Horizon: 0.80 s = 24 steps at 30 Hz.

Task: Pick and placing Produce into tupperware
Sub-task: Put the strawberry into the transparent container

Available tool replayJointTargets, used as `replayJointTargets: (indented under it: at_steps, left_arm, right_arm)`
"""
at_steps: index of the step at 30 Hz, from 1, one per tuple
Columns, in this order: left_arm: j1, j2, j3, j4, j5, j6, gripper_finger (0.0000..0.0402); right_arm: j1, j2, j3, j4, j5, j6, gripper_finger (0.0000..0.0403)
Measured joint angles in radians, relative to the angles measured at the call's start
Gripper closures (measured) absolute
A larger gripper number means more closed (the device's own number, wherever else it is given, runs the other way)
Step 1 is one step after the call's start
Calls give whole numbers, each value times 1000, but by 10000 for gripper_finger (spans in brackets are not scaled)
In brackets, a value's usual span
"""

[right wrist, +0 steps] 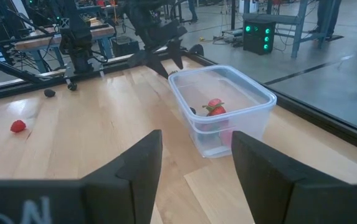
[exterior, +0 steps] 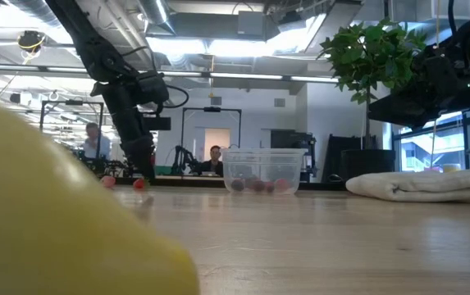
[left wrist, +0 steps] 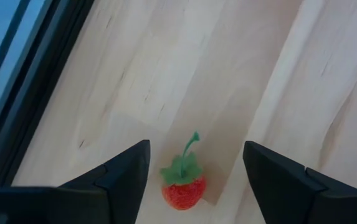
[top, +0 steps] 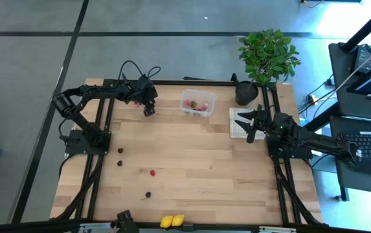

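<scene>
- Strawberry, red with a green cap and upright stalk, lies on the wood directly between the left gripper fingers; jaws stand apart on either side with clear wood showing, nothing grasped.
- Judgement: step in hand is the pick of this berry. Fingers appear low beside the fruit, whose body lies a little nearer one finger. A small correction to centre it before closing would reduce the risk of it rolling out.
- Judgement: the berry is small and rounded; a slow, light closure on the red body, not on the stalk or leaves, should hold best.
- Outward from the left gripper, the tupperware stands near by across the table's far side, open-topped, with red pieces already inside. Judgement: the carry is short, and release should be low over the box so nothing bounces out.
- Right gripper waits well apart beyond the tupperware, above the folded cloth, jaws parted and empty.
- Another pink-red berry lies close beside the left gripper; the remaining produce lies well away, toward the near table edge: dark round pieces, a red berry, and yellow pieces at the edge.
</scene>
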<state>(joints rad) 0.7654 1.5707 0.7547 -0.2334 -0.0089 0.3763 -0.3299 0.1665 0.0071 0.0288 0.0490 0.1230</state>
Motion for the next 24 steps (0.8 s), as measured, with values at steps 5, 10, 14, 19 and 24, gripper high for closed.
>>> replayJointTargets:
  at_steps: [5, 10, 14, 19, 24]
  left_arm:
    - [-1, 0, 0, 3, 34, 0, 167]
    - [-1, 0, 0, 3, 30, 23, 169]
    - [-4, 0, 0, 3, 29, 32, 169]
    - [-8, 0, 0, 2, 29, 107, 169]
    - [-8, 0, 0, 2, 28, 131, 169]
  right_arm:
    - [0, 0, 0, 0, 0, 0, 208]
    - [0, 0, 0, 0, 0, 3, 208]
    - [0, 0, 0, 0, 0, 3, 208]
    - [0, 0, 0, 0, 0, 3, 208]
    - [0, 0, 0, 0, 0, 3, 208]
